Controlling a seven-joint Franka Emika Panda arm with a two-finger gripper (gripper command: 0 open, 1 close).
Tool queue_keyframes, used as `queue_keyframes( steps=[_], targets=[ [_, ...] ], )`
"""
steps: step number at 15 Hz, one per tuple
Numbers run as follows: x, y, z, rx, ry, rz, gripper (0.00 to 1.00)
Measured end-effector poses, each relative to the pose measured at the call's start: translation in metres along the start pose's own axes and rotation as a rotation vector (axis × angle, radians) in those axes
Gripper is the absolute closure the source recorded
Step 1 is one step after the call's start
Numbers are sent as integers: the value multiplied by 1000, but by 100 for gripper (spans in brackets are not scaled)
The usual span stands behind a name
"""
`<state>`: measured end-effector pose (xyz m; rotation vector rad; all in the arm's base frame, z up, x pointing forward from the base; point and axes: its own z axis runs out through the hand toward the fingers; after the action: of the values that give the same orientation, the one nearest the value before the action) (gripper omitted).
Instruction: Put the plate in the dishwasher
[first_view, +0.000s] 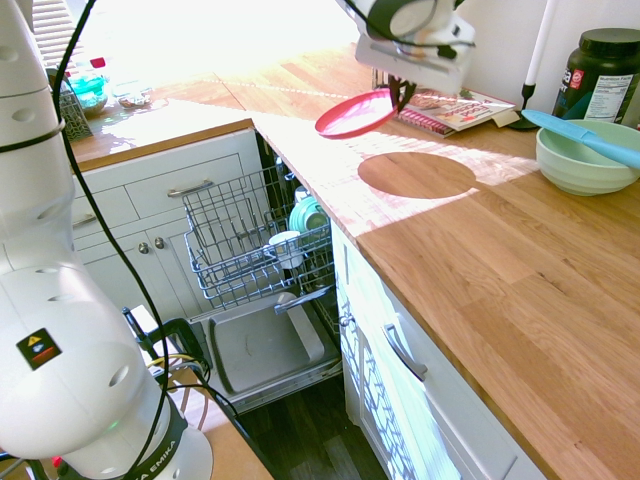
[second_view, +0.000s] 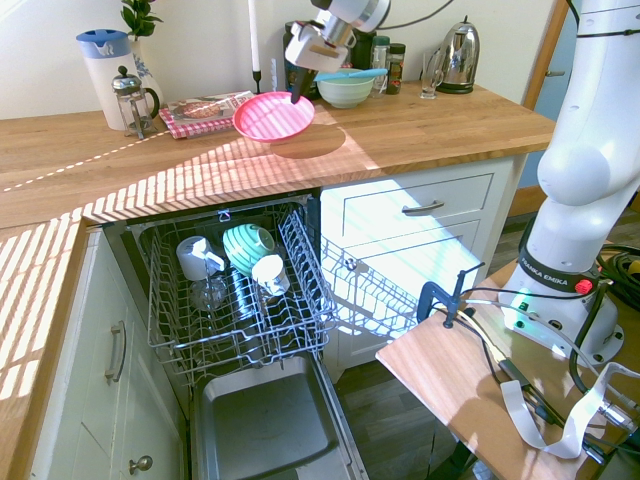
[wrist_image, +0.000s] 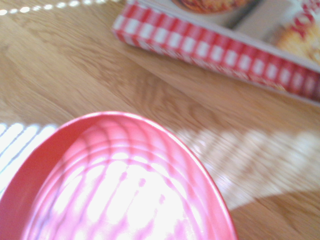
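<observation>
In the first exterior view, my claw (first_view: 402, 98) is closed on the rim of the pink-red plate (first_view: 357, 114), its fingers pinched together with the rim between them. The plate is in the air above the wooden counter (first_view: 520, 260), tilted, and a round shadow (first_view: 417, 175) lies on the wood beneath my arm, close to the counter's edge on the dishwasher side.

The second exterior view shows me gripping the plate at one side, its open face turned partly up. Behind it, toward the counter's back edge, a book (second_view: 203, 113) with a red checked border lies flat. The green bowl (second_view: 345, 90) stands near the back edge too, with a blue utensil (second_view: 350, 74) across its rim.

Below the counter my dishwasher (second_view: 270, 420) stands open, door down, its wire rack (second_view: 180, 325) out. In that rack I see a teal striped cup (second_view: 246, 246) and a white cup (second_view: 270, 274) beside it.

In my wrist view the plate is large and sunlit, striped with shadow, and the book's checked edge shows past it.
</observation>
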<state>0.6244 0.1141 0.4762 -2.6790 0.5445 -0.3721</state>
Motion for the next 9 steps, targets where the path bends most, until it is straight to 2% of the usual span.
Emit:
queue_keyframes(
  steps=[2,4,7,9],
  targets=[
    [-60,-73,-30,-51,84,-105,100],
    [-147,-119,-36,-92,151,-204,100],
    [-279,-144,26,-174,203,-352,100],
    [-316,-162,53,-239,253,-432,100]
  ],
)
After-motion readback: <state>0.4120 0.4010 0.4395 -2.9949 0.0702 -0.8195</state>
